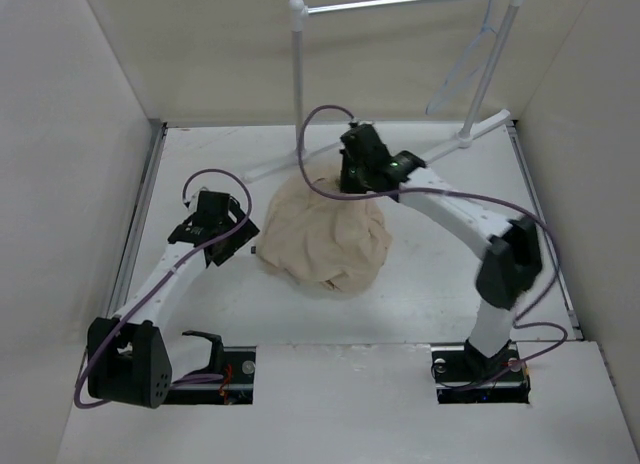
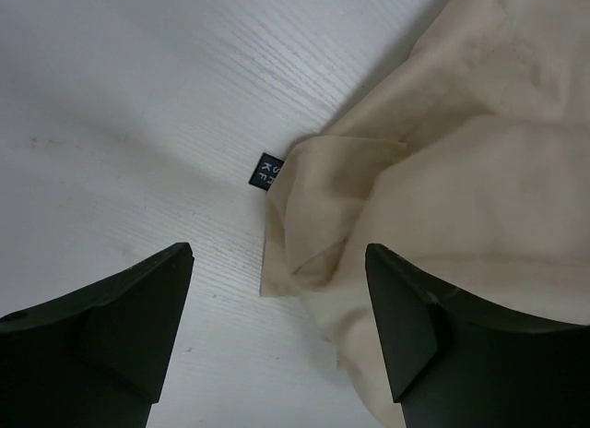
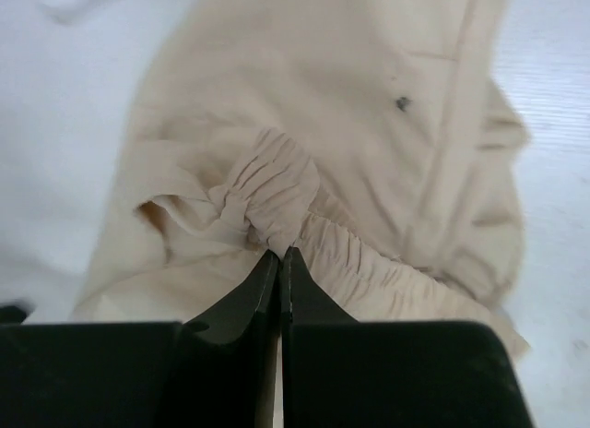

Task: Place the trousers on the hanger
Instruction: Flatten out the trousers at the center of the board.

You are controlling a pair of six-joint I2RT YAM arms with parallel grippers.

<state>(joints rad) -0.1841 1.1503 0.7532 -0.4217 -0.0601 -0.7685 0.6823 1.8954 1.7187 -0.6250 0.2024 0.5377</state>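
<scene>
The trousers (image 1: 325, 239) lay in a crumpled beige heap in the middle of the bench (image 1: 200, 154), well apart from the hanger (image 1: 465, 69), which hung on the rail of the white rack (image 1: 400, 2) at the far right.

The right pincer (image 3: 279, 257) was at the far side of the heap. Its jaws were pressed together on a small pinch of the gathered waistband (image 3: 277, 184), with the cloth puckered toward the tips. The left pincer (image 2: 279, 251) stood wide open and held nothing. It was just above the bench at the heap's left edge, over a loose fold beside a small black label (image 2: 267, 170).

The cloth looked soft, light and limp, so it would probably sag and slide rather than keep any shape. The thicker elastic waist seemed the surest place to grip, judging by its bulk. A second hold along that band, apart from the first, would likely let the garment be spread out. A thin single fold might slip free.
</scene>
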